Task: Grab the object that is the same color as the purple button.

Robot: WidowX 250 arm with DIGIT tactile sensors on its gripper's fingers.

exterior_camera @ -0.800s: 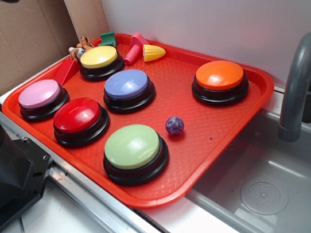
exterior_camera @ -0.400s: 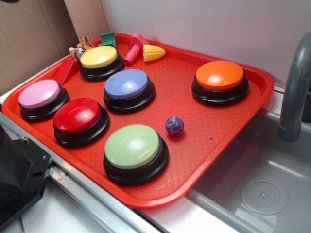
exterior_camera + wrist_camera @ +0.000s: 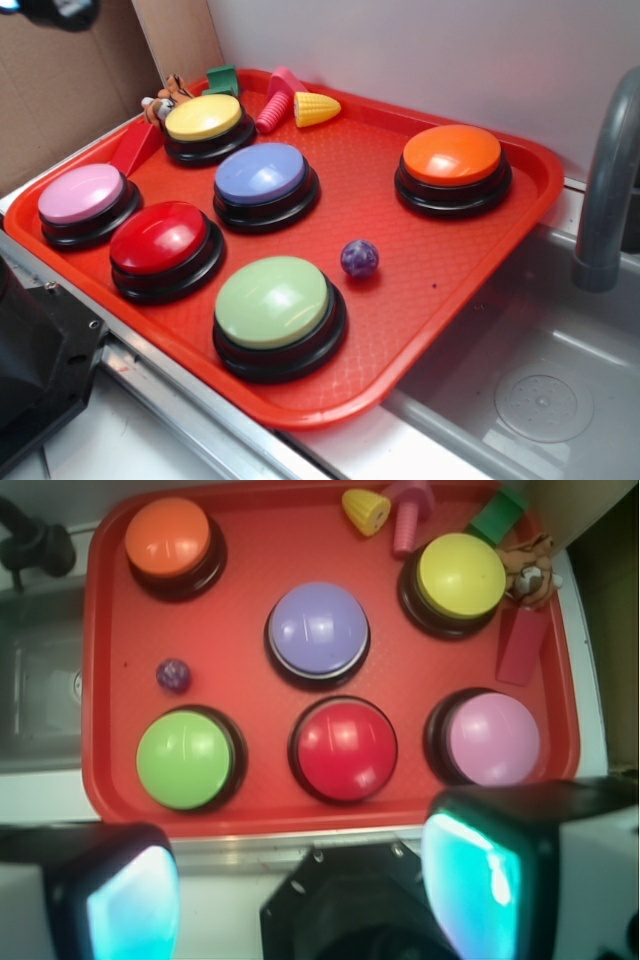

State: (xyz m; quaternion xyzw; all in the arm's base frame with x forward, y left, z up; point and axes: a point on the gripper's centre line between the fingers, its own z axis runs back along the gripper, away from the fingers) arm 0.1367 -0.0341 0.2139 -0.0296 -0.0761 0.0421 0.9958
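Purple marbled ball (image 3: 359, 258) sits loose on the red tray (image 3: 440, 300), a little right of centre in the exterior view, between the green button (image 3: 272, 302) and the orange button (image 3: 452, 155), touching neither; in the wrist view it lies at middle left, just above the green button. Its match, the purple button (image 3: 261, 173), stands further up and left on the tray, well apart from it. Nothing of the grab looks done: the gripper (image 3: 300, 900) hangs high above the tray's near edge, its fingers spread wide with nothing between them, so the whole approach, descent and closing remain. Compared with the earlier exterior frames, every button and toy lies unchanged; the one difference is a dark blurred shape, probably part of the arm, now showing at the upper left corner.
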